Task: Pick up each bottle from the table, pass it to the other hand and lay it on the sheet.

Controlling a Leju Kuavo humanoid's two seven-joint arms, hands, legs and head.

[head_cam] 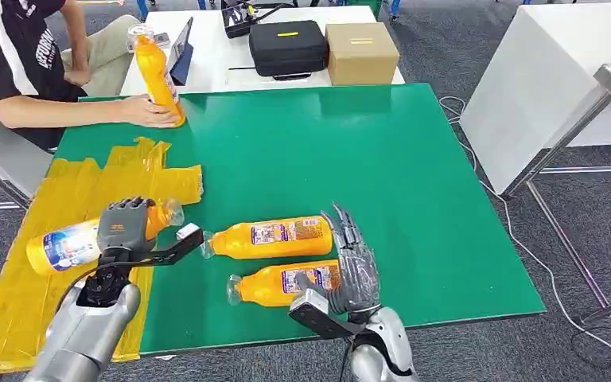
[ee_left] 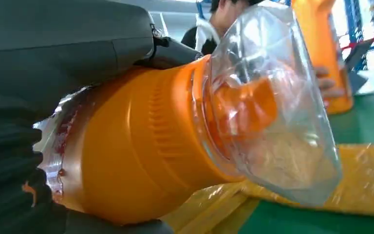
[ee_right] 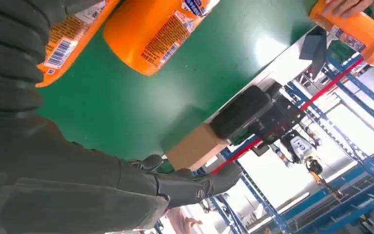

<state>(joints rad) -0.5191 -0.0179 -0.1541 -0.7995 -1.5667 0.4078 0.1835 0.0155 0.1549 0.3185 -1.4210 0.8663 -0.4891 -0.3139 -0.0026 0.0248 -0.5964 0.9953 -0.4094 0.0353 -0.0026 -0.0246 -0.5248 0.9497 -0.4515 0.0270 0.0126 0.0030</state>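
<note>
Your left hand [head_cam: 127, 225] is gripping an orange bottle [head_cam: 75, 243] lying over the yellow sheet [head_cam: 64, 199], while your right hand [head_cam: 354, 267], fingers spread and empty, is held up beside two bottles [head_cam: 274, 236] on the green worktop [head_cam: 382, 159]; a person [head_cam: 24, 64] is steadying another.

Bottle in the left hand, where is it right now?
In the head view the bottle lies sideways in the left hand, over the yellow sheet at the table's near left, apart from the two bottles lying on the green mat.
</note>
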